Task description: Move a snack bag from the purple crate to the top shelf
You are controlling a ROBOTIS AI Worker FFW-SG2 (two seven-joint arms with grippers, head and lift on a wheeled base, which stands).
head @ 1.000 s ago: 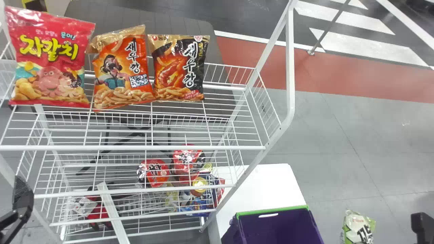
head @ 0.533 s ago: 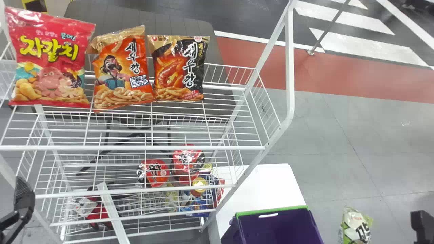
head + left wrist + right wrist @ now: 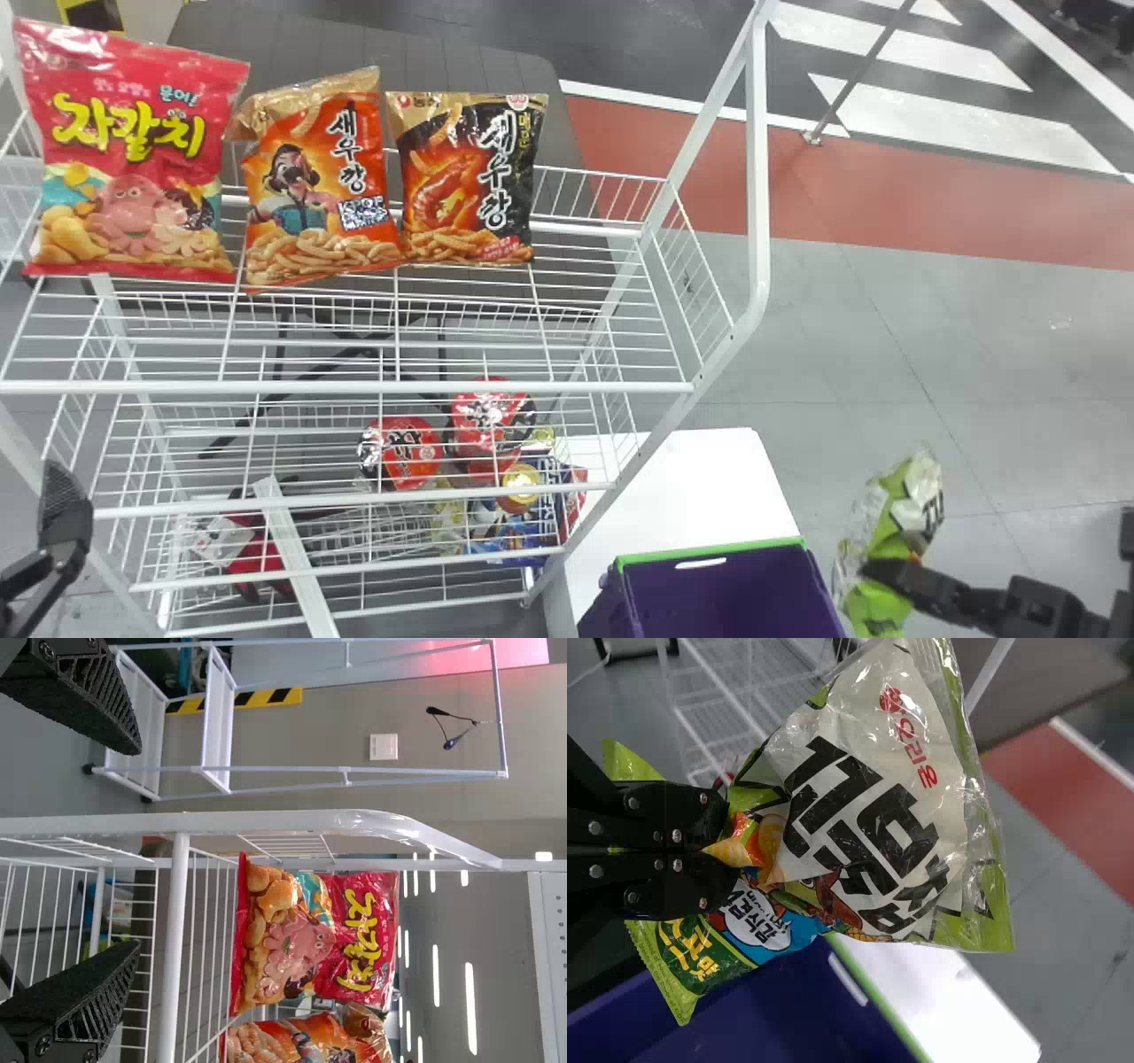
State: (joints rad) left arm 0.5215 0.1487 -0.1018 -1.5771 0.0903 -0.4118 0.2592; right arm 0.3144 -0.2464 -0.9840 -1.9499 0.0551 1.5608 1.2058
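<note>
My right pincer [image 3: 713, 840] is clamped on the snack bag [image 3: 877, 815] just right of the purple crate [image 3: 709, 550], probably light, slippery and crushable, best held gently by its gathered film.

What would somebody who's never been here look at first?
Probably the three bright snack bags in a row on the top shelf: red, orange and black-and-orange. Next, likely the green-and-white bag squeezed in the robot's right hand, near the purple crate.
</note>
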